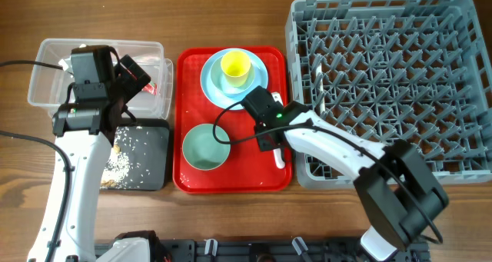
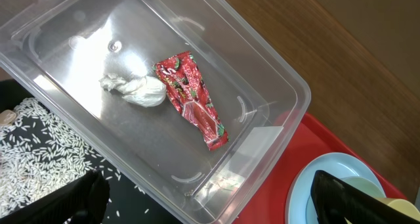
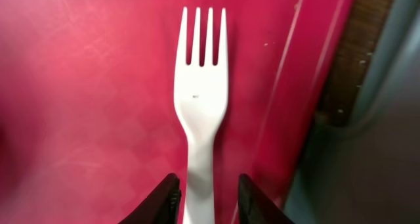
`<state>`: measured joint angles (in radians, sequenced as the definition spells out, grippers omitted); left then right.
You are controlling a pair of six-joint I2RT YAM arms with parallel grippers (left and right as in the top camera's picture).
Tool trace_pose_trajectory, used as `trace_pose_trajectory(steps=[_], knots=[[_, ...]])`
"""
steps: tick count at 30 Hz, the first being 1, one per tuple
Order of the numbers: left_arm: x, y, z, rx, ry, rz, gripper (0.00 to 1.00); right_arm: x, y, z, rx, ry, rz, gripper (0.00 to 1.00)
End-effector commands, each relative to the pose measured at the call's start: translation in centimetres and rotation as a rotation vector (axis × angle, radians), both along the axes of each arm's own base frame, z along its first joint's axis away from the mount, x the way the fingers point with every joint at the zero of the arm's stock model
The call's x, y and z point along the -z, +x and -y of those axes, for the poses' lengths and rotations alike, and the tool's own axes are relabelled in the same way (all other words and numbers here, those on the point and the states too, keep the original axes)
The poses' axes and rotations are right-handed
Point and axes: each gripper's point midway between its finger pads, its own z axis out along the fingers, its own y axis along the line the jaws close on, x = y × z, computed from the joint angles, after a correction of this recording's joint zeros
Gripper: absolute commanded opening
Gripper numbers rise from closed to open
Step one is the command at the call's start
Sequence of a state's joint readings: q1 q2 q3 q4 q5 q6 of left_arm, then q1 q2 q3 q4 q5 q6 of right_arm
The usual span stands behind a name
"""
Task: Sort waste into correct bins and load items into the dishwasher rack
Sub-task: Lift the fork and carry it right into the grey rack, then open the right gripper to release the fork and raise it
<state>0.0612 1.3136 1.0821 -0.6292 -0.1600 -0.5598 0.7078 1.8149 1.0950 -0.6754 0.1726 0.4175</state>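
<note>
In the left wrist view, the red-and-white wrapper (image 2: 193, 99) and the crumpled white tissue (image 2: 136, 89) lie inside the clear tub (image 2: 275, 73). My left gripper (image 2: 207, 184) hangs open over the tub's near corner and holds nothing. Crumbly food scraps (image 1: 121, 164) are spread on the black tray (image 1: 152, 150). The white fork (image 3: 201, 99) lies flat on the red serving tray (image 3: 85, 86), tines pointing away. My right gripper (image 3: 207, 191) is low over it, its jaws open on either side of the handle. The spoon is out of view.
On the red tray (image 1: 192, 184) a yellow cup (image 1: 235, 66) stands on stacked light blue plates (image 1: 211, 84), and a pale green bowl (image 1: 205, 147) sits in front. The grey dishwasher rack (image 1: 400, 77) fills the right side, its wall close beside the fork.
</note>
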Motion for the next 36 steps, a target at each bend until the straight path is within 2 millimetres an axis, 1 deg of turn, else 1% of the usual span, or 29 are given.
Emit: trace_pose_trajectory(steps=[1,3,6,8,10,11,14,17,19,20,22,24,26,27,28,29,31,32,36], knots=[[-0.7,0.1,-0.3,-0.008,0.009,0.017,1.00,2.2,-0.5,0.4,0.002,-0.036,-0.043,0.29],[-0.7,0.1,-0.3,-0.008,0.009,0.017,1.00,3.3,-0.6,0.1,-0.010,-0.032,-0.065,0.28],[-0.7,0.1,-0.3,-0.008,0.009,0.017,1.00,4.0,-0.8,0.3,-0.030,-0.051,-0.079,0.17],[-0.7,0.1,-0.3,-0.008,0.009,0.017,1.00,3.8,-0.7,0.2,-0.031,-0.048,-0.076,0.13],[-0.7,0.1,-0.3,-0.008,0.009,0.017,1.00,3.0,-0.2,-0.4,-0.034,-0.030,-0.066,0.08],[-0.7,0.1,-0.3,-0.008,0.009,0.017,1.00,2.3,0.3,-0.9,-0.037,-0.018,-0.057,0.04],[-0.7,0.1,-0.3,-0.008,0.009,0.017,1.00,-1.0,2.3,-2.6,-0.038,0.039,0.013,0.04],[-0.7,0.1,-0.3,-0.008,0.009,0.017,1.00,-5.5,4.5,-4.0,-0.052,0.093,0.097,0.04],[-0.7,0.1,-0.3,-0.008,0.009,0.017,1.00,-8.4,5.7,-4.0,-0.039,0.107,0.147,0.04],[-0.7,0.1,-0.3,-0.008,0.009,0.017,1.00,-10.4,6.4,-3.4,-0.021,0.103,0.182,0.04],[-0.7,0.1,-0.3,-0.008,0.009,0.017,1.00,-13.0,7.4,-1.9,0.019,0.085,0.225,0.04],[-0.7,0.1,-0.3,-0.008,0.009,0.017,1.00,-15.9,8.4,1.0,0.083,0.061,0.264,0.04],[-0.7,0.1,-0.3,-0.008,0.009,0.017,1.00,-17.0,8.8,3.2,0.115,0.053,0.277,0.04],[-0.7,0.1,-0.3,-0.008,0.009,0.017,1.00,-17.3,8.9,4.3,0.137,0.048,0.277,0.04],[-0.7,0.1,-0.3,-0.008,0.009,0.017,1.00,-17.5,9.1,6.1,0.175,0.037,0.269,0.04],[-0.7,0.1,-0.3,-0.008,0.009,0.017,1.00,-17.5,9.2,7.8,0.215,0.022,0.255,0.04],[-0.7,0.1,-0.3,-0.008,0.009,0.017,1.00,-17.0,9.3,10.3,0.258,0.000,0.224,0.04],[-0.7,0.1,-0.3,-0.008,0.009,0.017,1.00,-16.8,9.4,11.2,0.263,-0.002,0.209,0.04],[-0.7,0.1,-0.3,-0.008,0.009,0.017,1.00,-15.4,9.6,13.4,0.264,0.016,0.144,0.04]])
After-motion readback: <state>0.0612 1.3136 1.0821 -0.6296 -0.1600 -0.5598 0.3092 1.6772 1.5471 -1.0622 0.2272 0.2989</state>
